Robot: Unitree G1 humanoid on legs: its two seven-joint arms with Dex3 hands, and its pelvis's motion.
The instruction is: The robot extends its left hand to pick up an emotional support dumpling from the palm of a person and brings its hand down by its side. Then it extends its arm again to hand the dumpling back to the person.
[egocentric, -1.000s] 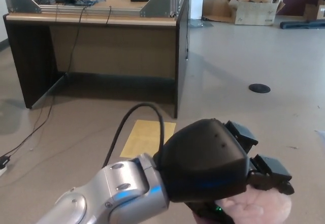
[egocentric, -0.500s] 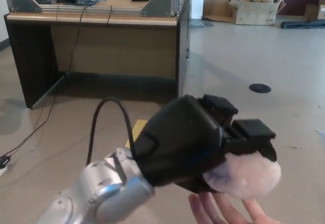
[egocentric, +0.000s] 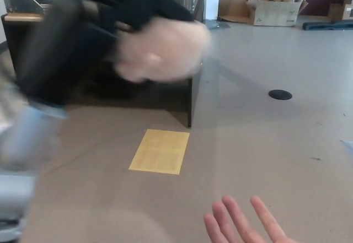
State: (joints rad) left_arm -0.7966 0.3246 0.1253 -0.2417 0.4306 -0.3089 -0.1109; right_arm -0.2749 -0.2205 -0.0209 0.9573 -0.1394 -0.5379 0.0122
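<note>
My left hand (egocentric: 83,39) is blurred with motion, raised close to the camera at the upper left. It is shut on the pale pink plush dumpling (egocentric: 160,50), which bulges out from under the black fingers. A person's open palm (egocentric: 245,223) shows at the bottom edge, fingers spread, with nothing on it. My right hand does not show.
A dark wooden desk (egocentric: 190,97) with cables and gear stands behind my hand. A yellow sheet (egocentric: 160,151) lies on the floor. A black floor disc (egocentric: 280,94) sits at the right, and cardboard boxes (egocentric: 273,9) stand against the far wall.
My left hand has lifted the dumpling off the person's palm and swung up and to the left, fast enough to blur. The palm is now bare.
</note>
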